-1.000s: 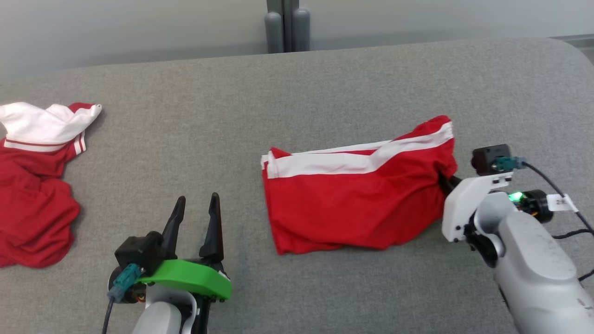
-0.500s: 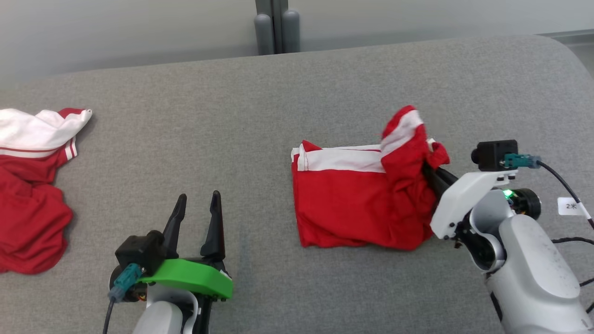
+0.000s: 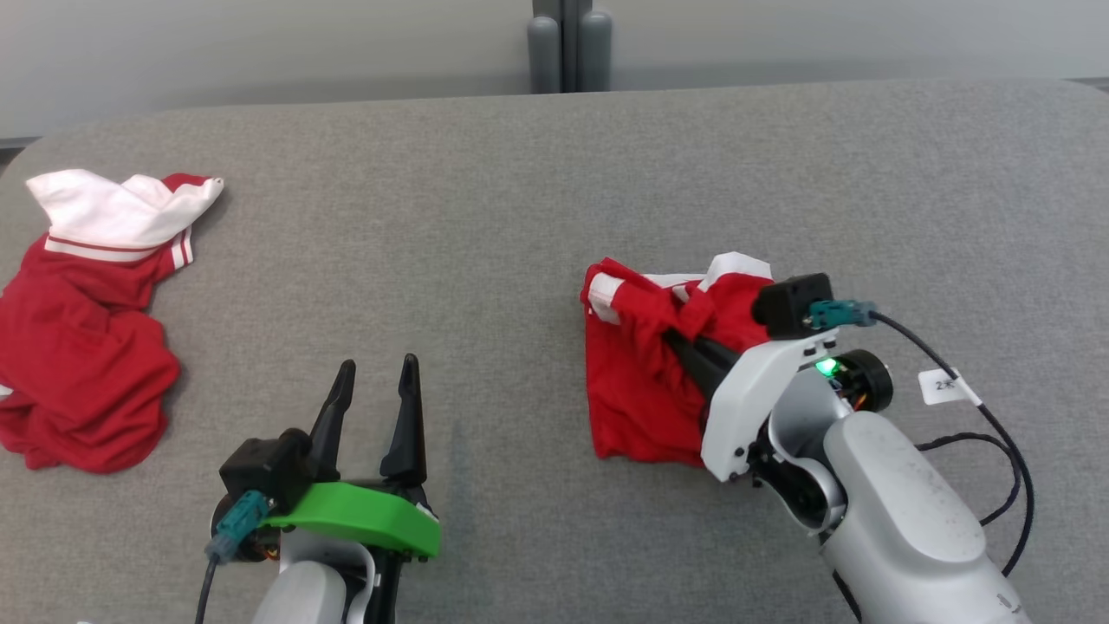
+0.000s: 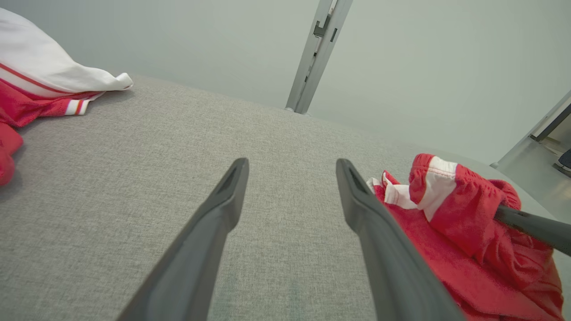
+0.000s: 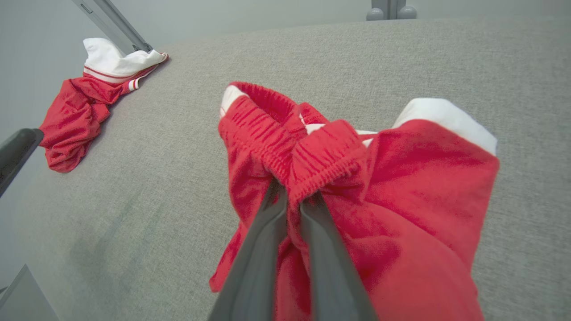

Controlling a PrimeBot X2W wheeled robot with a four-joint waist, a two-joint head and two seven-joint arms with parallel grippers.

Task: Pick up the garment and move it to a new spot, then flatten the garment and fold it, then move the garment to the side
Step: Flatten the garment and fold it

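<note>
Between the right fingers (image 5: 263, 249), the elastic waistband of the red shorts (image 3: 632, 399) is being pinched firmly, and these fingers are closing tightly on the gathered cloth. The part of the shorts nearest the fingertips is being held up in a bunch, with a white stripe showing at its top, while the lower part is lying on the grey tabletop (image 3: 520, 217) just below and beside the fingers. The left fingers (image 3: 403, 416) are standing wide apart and are holding nothing; the shorts are lying to their right, a little apart from them. A second red and white garment (image 3: 87, 347) is lying crumpled far to the left of the left fingers, and nothing is touching it. In my judgement the task is only in progress: the shorts are being gripped, but they are looking wrinkled, and no neat fold is showing yet. The flattening is already done, the folding is being done now, and the moving to the side is probably waiting to be done.
</note>
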